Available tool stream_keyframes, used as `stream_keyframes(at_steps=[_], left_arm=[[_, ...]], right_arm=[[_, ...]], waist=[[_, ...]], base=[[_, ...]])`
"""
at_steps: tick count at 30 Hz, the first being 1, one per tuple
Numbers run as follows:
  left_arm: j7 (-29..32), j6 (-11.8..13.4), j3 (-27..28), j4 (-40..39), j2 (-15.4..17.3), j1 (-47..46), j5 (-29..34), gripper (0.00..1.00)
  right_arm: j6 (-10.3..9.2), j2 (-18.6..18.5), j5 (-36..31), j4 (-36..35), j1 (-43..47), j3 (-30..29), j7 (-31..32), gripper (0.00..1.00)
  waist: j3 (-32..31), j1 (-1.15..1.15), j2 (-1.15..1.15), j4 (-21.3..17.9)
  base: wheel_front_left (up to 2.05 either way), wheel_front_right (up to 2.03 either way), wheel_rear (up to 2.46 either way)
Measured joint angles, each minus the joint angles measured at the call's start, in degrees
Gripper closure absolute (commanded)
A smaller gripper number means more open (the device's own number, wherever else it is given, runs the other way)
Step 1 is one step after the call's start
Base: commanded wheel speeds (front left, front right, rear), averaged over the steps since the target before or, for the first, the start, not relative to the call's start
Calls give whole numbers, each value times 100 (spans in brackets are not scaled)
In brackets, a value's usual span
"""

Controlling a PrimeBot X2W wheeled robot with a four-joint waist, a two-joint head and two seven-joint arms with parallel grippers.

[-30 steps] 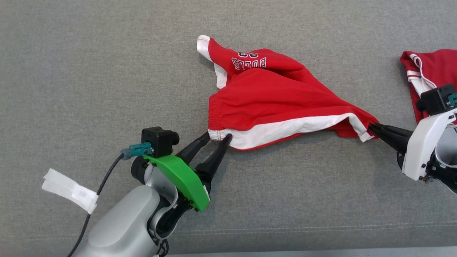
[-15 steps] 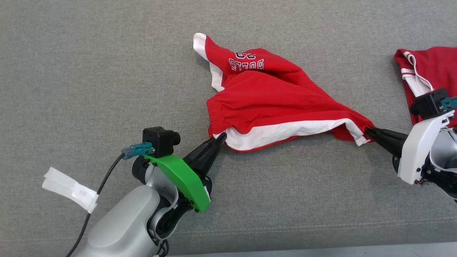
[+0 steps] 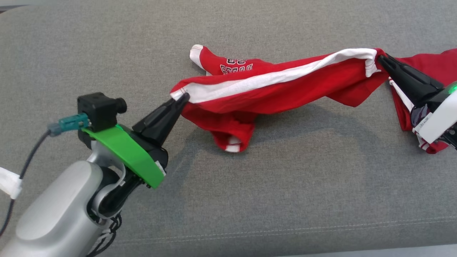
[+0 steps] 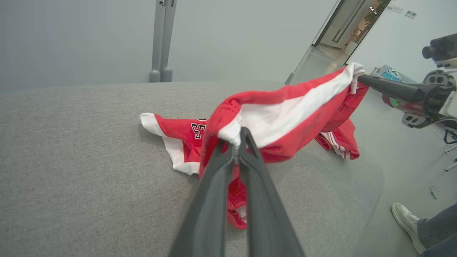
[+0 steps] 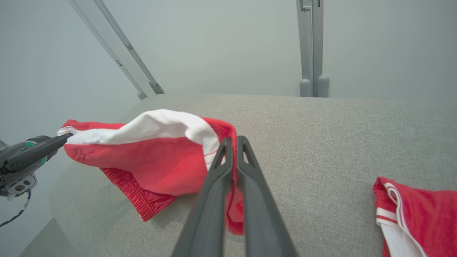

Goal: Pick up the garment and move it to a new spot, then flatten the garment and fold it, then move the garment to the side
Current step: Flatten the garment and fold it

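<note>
Our left gripper (image 3: pixel 184 96) and right gripper (image 3: pixel 380 59) have jaws clamped on opposite ends of the garment (image 3: pixel 285 89). Stretched so, it should carry without bunching.

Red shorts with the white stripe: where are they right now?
In the head view the red shorts stretch across the grey cushion, one end in the left gripper, the other in the right gripper, beside another red garment.

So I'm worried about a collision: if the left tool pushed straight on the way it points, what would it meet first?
The red shorts: the left tool is shut on their white-striped corner and points into the lifted cloth. Past that, probably the grey surface, though depth is unclear.
</note>
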Motion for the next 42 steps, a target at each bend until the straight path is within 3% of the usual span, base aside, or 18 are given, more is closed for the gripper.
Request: stream_keyframes(at_steps=[9,19,27,32,38,42], left_arm=[[844,46,436,-1514,965,-106,-701,100],[1289,613,1277,-3110,1741,-99,-1182,100],[1642,1061,1694,-3980,2061,-70,-1675,100],[1908,1196,1842,-4580,2224,97,-1997,100],[2270,1287,2104,-4632,2487,97,-2292,100],[2507,1288,2108,-3995,2474,13,-2586,100]], right_arm=[[33,-346,-42,-1477,181,57,-136,100],[-5,-1182,252,-2743,638,-426,-535,100],[-274,-1772,670,-3435,1124,-648,-708,100],[-289,-2137,1132,-4109,1369,-865,-879,100],[-304,-2305,1725,-4289,1535,-844,-804,100],[-263,-2026,2228,-3868,1396,-855,-650,100]], waist=[[-315,0,0,-235],[-529,0,0,-647],[-797,0,0,-856],[-886,0,0,-949],[-668,0,0,-960],[-400,0,0,-904]], base=[[0,0,0],[0,0,0],[0,0,0],[0,0,0],[0,0,0],[0,0,0]])
